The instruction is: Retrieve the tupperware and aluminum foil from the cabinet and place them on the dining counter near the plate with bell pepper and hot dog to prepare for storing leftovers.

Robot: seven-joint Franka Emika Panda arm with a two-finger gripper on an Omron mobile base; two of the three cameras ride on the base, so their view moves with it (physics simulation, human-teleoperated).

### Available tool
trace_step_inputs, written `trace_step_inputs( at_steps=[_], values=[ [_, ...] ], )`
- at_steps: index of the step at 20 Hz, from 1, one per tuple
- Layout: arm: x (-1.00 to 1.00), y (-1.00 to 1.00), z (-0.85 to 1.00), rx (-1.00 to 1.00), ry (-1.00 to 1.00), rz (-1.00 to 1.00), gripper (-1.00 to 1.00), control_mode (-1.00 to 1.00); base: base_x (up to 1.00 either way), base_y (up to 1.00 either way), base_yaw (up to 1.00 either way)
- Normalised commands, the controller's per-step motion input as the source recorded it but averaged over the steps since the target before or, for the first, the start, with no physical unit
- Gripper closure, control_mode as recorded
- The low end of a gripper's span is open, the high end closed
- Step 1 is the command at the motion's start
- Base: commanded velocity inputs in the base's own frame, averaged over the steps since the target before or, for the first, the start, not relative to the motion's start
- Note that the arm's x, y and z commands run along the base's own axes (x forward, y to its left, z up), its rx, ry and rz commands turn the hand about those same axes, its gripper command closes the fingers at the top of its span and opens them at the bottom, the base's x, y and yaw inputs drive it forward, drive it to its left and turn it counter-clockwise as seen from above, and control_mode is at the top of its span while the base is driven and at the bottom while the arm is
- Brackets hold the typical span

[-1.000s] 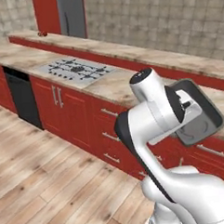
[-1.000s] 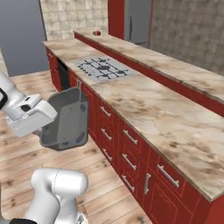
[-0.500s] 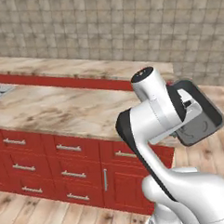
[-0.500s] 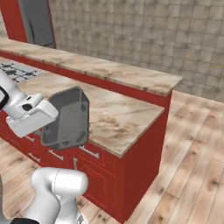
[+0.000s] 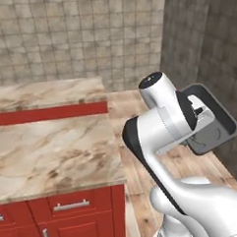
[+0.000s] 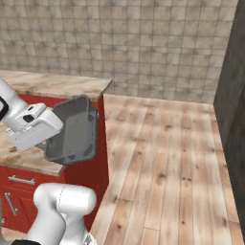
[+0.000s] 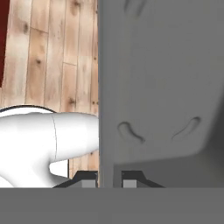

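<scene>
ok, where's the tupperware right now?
The tupperware is clamped in the gripper, tipped on edge in the air beside the counter's end, above the wood floor.

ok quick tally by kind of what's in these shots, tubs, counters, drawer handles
tupperware: 1, shut in the gripper
marble worktop: 1
dining counter: 1, raised behind the worktop
silver drawer handles: 3 in the left base view
total: 6

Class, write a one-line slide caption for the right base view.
Robot arm carries the dark grey tupperware on edge, fingers shut on its wall, beside the end of a marble-topped red counter, wooden floor ahead.
</scene>
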Motion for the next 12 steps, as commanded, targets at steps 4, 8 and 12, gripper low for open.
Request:
trace_step_inputs(
  at_steps=[4, 8, 12],
  values=[
    [0.00, 0.00, 0.00, 0.00, 0.00, 0.00, 1.00, 1.00, 0.99, -0.74, -0.35],
    [0.00, 0.00, 0.00, 0.00, 0.00, 0.00, 1.00, 1.00, 1.00, -0.78, -0.05],
    [0.00, 0.00, 0.00, 0.00, 0.00, 0.00, 1.00, 1.00, 1.00, -0.78, 0.00]
  ],
)
